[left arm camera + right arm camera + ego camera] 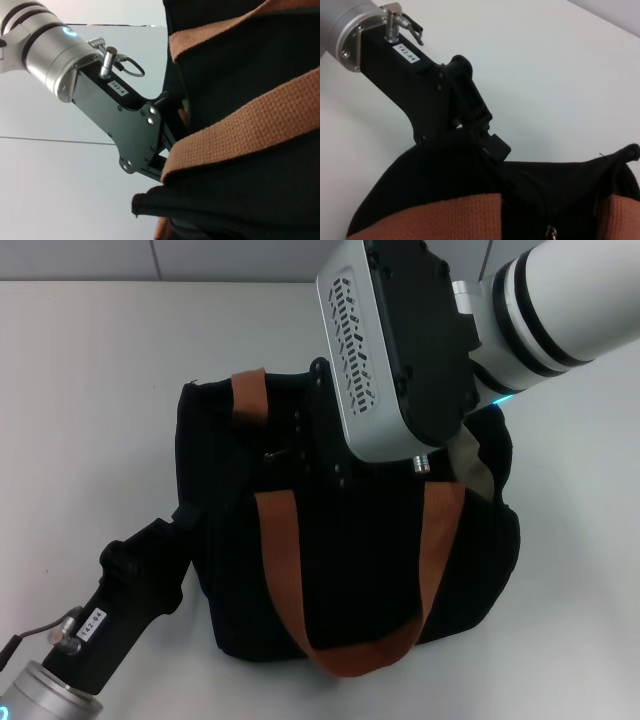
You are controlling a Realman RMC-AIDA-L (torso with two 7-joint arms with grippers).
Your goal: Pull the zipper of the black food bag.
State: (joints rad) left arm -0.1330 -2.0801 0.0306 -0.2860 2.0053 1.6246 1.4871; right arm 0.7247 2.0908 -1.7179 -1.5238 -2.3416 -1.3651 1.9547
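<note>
The black food bag [360,570] stands mid-table with two rust-orange handles [285,570]. My left gripper [186,523] comes from the near left and is shut on the bag's left side edge; it also shows in the right wrist view [492,146], pinching the black fabric [530,190]. My right gripper [300,452] reaches down onto the bag's top between the handles; it also shows in the left wrist view [167,152], its tips hidden behind an orange handle [240,135]. A small silver metal piece [551,233], which looks like the zipper, shows at the bag's top.
The bag sits on a white table [90,390]. The right arm's wrist body [400,350] hangs over the bag's far part and hides its top. A cream lining flap [478,465] shows at the bag's right end.
</note>
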